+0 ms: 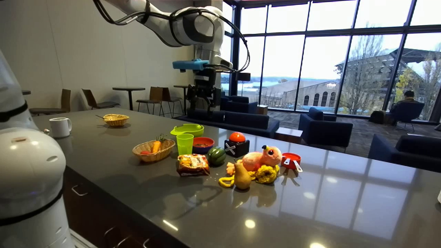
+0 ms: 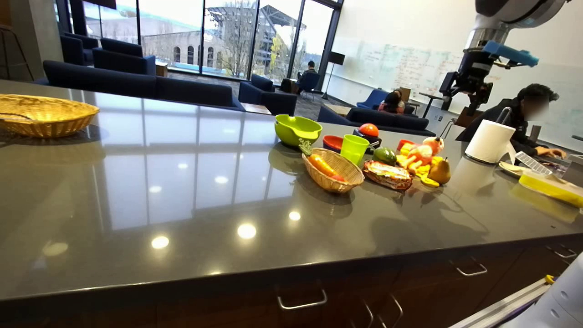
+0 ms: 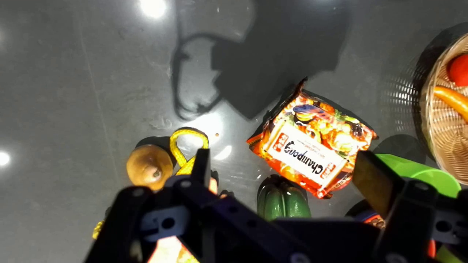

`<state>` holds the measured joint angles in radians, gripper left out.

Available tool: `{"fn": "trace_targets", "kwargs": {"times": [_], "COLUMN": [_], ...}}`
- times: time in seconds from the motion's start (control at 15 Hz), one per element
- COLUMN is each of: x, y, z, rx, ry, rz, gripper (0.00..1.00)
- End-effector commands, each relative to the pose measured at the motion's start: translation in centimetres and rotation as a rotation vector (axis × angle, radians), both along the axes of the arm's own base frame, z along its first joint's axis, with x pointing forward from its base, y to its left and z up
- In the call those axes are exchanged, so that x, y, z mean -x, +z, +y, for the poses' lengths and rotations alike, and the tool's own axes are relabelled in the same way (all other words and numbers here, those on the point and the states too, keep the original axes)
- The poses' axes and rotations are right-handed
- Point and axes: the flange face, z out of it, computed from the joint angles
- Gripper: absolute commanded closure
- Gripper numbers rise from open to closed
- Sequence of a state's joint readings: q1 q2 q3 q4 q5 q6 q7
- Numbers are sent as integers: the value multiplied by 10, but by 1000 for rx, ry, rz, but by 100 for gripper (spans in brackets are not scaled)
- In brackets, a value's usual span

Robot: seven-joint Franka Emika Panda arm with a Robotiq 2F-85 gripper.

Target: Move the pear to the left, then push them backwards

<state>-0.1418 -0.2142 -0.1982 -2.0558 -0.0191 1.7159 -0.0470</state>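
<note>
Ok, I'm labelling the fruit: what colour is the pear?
The pear is yellowish brown; it shows best in an exterior view.

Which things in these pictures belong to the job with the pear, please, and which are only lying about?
For the job:
pear, standing upright
gripper, open, holding nothing

Just lying about, among others:
pink soft toy
food packet
basket, with the carrot inside
green cup
green bowl
white mug
paper roll
</note>
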Motion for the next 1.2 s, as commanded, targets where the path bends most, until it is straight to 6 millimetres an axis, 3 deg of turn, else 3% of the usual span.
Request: {"fn": "trace_targets", "kwargs": {"times": [0.0,0.53,1.13], "x": [1,4,-6], "y": [-17,-67,-127], "z": [-18,-58,-75], "rx": [31,97,181], "ry": [-31,-111,-186], "rz": [-31,-58,-45], "gripper": [0,0,0]}}
